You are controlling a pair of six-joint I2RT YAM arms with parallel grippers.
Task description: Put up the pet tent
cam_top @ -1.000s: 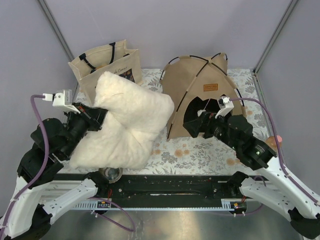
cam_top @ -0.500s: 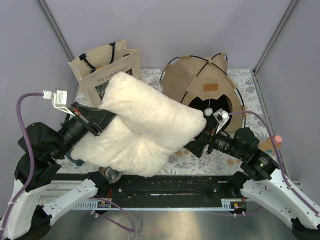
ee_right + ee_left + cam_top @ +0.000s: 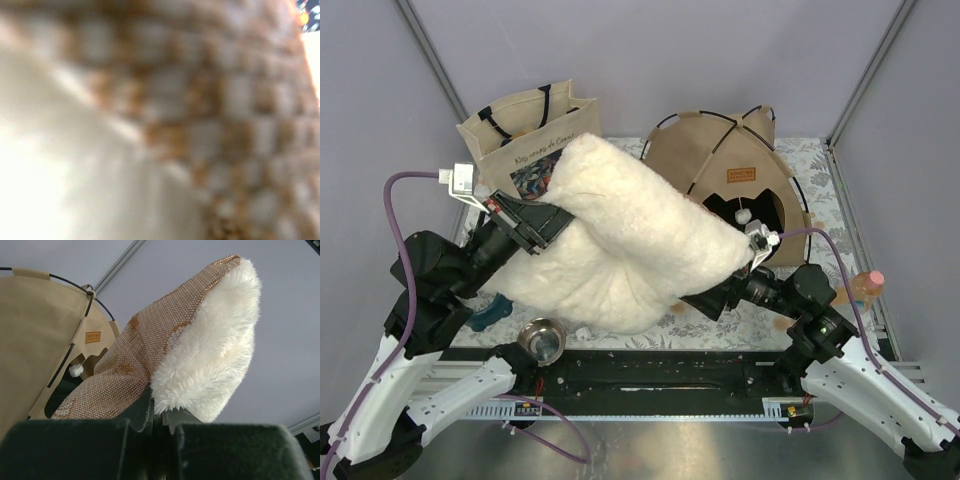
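The tan pet tent (image 3: 720,165) stands at the back right with black poles, a brown label (image 3: 740,177) and a white pompom (image 3: 742,215) in its dark doorway. It also shows in the left wrist view (image 3: 35,335). A fluffy cream pillow (image 3: 620,235) hangs in the air in front of the tent and covers part of the doorway. My left gripper (image 3: 545,222) is shut on the pillow's left edge (image 3: 200,350). My right gripper (image 3: 720,296) sits under the pillow's right corner with its fingertips hidden. The right wrist view shows only blurred pillow fabric (image 3: 200,100).
A beige tote bag (image 3: 525,135) with black handles stands at the back left. A metal bowl (image 3: 542,340) and a teal object (image 3: 492,312) lie near the front edge under the pillow. An orange-capped bottle (image 3: 868,285) stands at the right edge.
The pillow has risen and swung right toward the tent. My right gripper shifted a little in front of the tent doorway and is now under the pillow's right corner. My left arm lifted its edge higher.
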